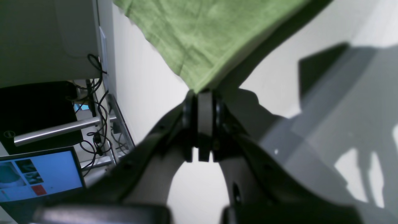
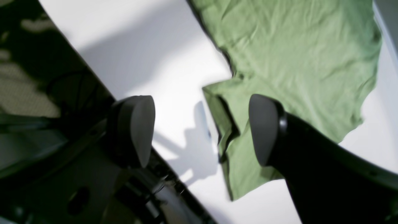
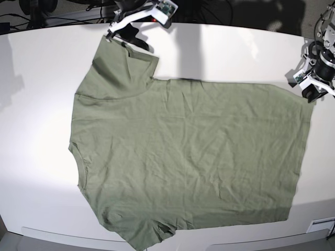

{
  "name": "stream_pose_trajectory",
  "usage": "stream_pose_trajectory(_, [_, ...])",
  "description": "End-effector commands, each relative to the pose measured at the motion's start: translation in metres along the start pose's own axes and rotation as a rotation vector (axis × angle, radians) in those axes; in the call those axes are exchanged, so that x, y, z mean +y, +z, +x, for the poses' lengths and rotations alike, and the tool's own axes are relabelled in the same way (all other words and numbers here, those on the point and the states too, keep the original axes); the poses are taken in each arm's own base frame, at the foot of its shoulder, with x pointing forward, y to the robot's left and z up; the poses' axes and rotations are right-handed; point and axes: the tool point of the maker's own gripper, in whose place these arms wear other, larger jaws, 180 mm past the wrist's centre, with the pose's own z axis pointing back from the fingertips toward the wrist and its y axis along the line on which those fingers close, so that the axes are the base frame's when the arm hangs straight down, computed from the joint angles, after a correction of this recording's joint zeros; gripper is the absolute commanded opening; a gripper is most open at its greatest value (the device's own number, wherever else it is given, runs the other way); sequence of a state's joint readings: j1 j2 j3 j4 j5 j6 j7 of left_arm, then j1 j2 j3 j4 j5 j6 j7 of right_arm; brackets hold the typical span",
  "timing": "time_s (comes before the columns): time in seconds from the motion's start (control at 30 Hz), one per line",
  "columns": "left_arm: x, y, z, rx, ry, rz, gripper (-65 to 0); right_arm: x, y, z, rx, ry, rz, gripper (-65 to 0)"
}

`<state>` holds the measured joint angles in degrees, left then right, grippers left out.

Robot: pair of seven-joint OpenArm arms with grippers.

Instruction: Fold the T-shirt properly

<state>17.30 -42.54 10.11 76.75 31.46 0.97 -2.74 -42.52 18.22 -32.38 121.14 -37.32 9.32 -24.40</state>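
Observation:
The sage-green T-shirt (image 3: 188,157) lies spread flat on the white table (image 3: 36,104), neck to the left and hem to the right. At the hem's far right corner, my left gripper (image 3: 309,94) is shut; the left wrist view shows its jaws (image 1: 204,93) pressed together on the pointed corner of the cloth (image 1: 199,37). My right gripper (image 3: 119,39) hovers at the upper sleeve, open wide. In the right wrist view its fingers (image 2: 136,130) stand far apart around the sleeve's edge (image 2: 227,124), one finger over bare table, the other over the cloth.
Left of the table's edge in the left wrist view are a lit monitor (image 1: 37,174), a metal bar (image 1: 62,129) and tangled cables (image 1: 96,124). The table's near edge (image 3: 63,232) runs beneath the lower sleeve, whose tip reaches over it.

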Motion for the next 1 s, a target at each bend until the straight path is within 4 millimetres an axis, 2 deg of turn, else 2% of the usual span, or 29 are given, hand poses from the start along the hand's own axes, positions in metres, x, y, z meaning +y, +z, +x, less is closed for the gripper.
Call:
stream_pose_trajectory(0.0, [0.017,0.000,-0.002,-0.006,-0.021,0.040,-65.0,-0.006,0.002,0.008,-0.023,-0.014,-0.029,-18.3])
stream_pose_trajectory(0.27, [0.017,0.000,-0.002,-0.005,-0.021,0.039,-65.0,-0.007,0.002,-0.001,0.027,-0.009,-0.032,-18.3])
stream_pose_trajectory(0.5, [0.017,0.000,-0.002,-0.005,-0.020,0.040,-65.0,-0.015,0.003,0.006,-0.012,0.069,-0.079,-18.3])
stream_pose_trajectory(0.73, [0.016,0.001,-0.002,-0.004,-0.020,0.038,-65.0,-0.019,0.006,-0.019,0.084,0.119,-0.072,-18.3])
stream_pose_trajectory(0.97, [0.016,0.001,-0.002,-0.004,-0.020,0.037,-65.0,-0.051,0.009,-0.050,0.148,0.167,-0.117,-18.3])
